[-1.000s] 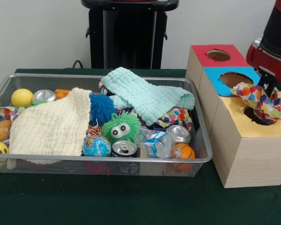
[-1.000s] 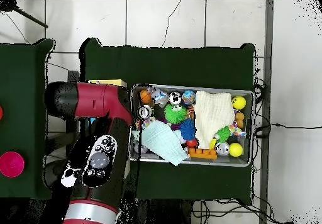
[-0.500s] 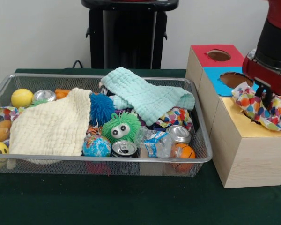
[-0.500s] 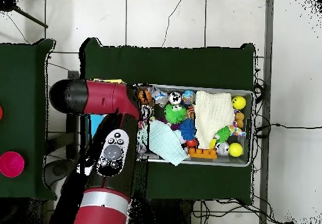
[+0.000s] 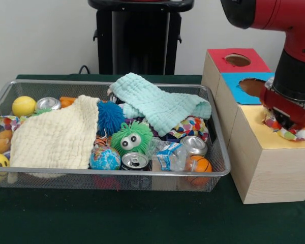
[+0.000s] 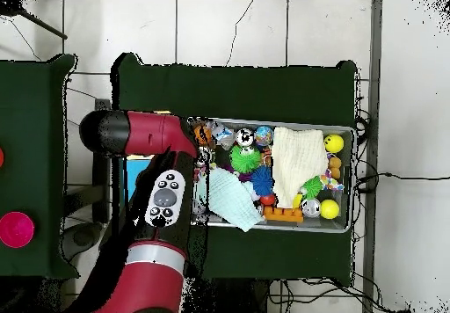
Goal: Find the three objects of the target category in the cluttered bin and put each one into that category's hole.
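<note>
Your arm is down at the yellow-topped box, pushing a patterned cloth into its hole.

The red arm's wrist (image 5: pixel 293 104) sits low over the yellow-topped box (image 5: pixel 267 162), the nearest of three beside the wire bin (image 5: pixel 112 175) on the bench. A multicoloured cloth (image 5: pixel 300 133) shows at the hole's edge, bunched under the wrist, so this reads as the deposit step. The wrist hides the jaws; I cannot tell whether they grip or have let go. Next you likely need to get the cloth fully into the hole, lift clear, then search the bin. A similar patterned cloth (image 5: pixel 190 126) lies there by the mint towel (image 5: pixel 157 104).
</note>
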Available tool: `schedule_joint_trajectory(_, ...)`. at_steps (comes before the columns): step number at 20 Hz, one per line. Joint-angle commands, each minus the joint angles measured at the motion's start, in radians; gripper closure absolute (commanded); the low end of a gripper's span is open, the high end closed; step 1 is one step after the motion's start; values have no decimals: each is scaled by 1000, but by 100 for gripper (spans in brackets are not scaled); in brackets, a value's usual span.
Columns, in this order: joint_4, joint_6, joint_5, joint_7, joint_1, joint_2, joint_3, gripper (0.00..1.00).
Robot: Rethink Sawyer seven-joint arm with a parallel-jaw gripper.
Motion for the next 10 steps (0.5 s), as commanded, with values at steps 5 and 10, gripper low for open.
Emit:
schedule_joint_trajectory(5,136,-182,-34,38,-39,120,137,100)
schedule_joint_trajectory(10,171,-237,-35,49,-47,118,137,100)
